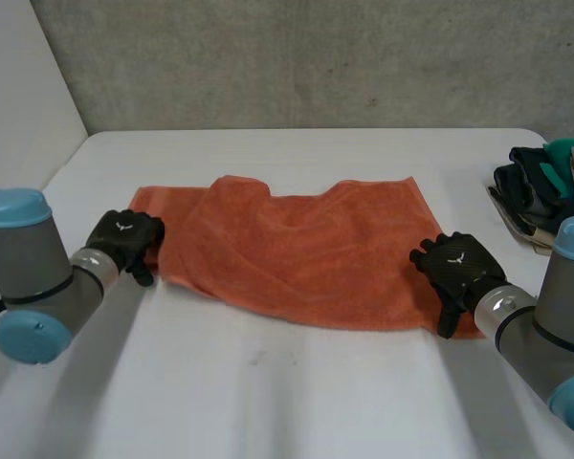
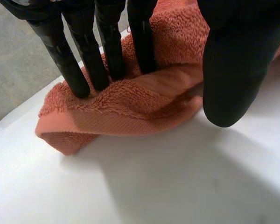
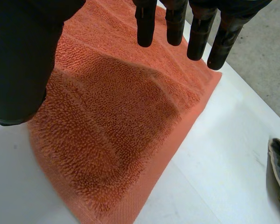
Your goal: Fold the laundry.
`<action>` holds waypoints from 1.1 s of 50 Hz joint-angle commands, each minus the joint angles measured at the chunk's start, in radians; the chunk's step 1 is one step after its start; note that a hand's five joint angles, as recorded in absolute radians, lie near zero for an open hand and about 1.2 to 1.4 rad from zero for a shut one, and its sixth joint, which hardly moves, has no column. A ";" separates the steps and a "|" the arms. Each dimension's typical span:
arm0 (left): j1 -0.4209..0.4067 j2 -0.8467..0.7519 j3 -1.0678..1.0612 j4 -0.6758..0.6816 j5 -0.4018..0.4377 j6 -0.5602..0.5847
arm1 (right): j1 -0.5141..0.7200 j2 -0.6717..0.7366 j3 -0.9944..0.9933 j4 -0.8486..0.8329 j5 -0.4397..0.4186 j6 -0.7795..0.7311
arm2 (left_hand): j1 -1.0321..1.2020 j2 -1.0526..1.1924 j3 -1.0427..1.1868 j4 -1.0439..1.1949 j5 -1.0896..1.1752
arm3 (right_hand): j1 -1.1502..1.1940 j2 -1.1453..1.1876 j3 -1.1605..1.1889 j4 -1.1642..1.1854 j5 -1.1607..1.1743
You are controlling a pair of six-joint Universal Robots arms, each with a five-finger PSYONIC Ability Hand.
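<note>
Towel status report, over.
Left robot hand pinching orange towel at its left corner. Right robot hand open over near right corner. Towel's left side rumpled. Dark clothes pile off right, apart from towel.

The white worktop [image 1: 297, 402] carries a heap of dark, teal and beige items [image 1: 531, 186] at its right edge. A grey concrete wall [image 1: 316, 57] stands behind the worktop, and a white panel [image 1: 19, 96] rises at its left.

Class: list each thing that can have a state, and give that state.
orange towel: spread out, rumpled, left part doubled over.
left hand: shut, pinching a fold at the towel's left edge.
right hand: open over the towel's near right corner.
clothes pile: heaped, unfolded.
</note>
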 commanded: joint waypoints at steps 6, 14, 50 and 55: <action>-0.013 -0.109 0.145 0.004 -0.003 0.074 | 0.000 0.001 -0.003 0.000 -0.008 0.001 | 0.313 0.306 0.303 0.316 0.321 | -0.039 -0.052 -0.041 -0.061 -0.069; -0.018 -0.133 0.176 0.004 0.003 0.087 | -0.001 0.001 -0.010 0.002 -0.008 0.001 | 0.863 0.855 0.852 0.865 0.871 | -0.039 -0.052 -0.041 -0.061 -0.069; 0.021 0.315 0.016 -0.372 0.031 -0.057 | -0.190 0.061 -0.041 0.094 -0.248 -0.113 | 0.863 0.855 0.852 0.865 0.871 | 0.177 0.163 0.174 0.155 0.146; 0.022 0.313 0.015 -0.372 0.038 -0.060 | -0.186 0.096 -0.056 0.082 -0.251 -0.128 | 0.863 0.855 0.852 0.865 0.871 | 0.347 0.333 0.344 0.325 0.317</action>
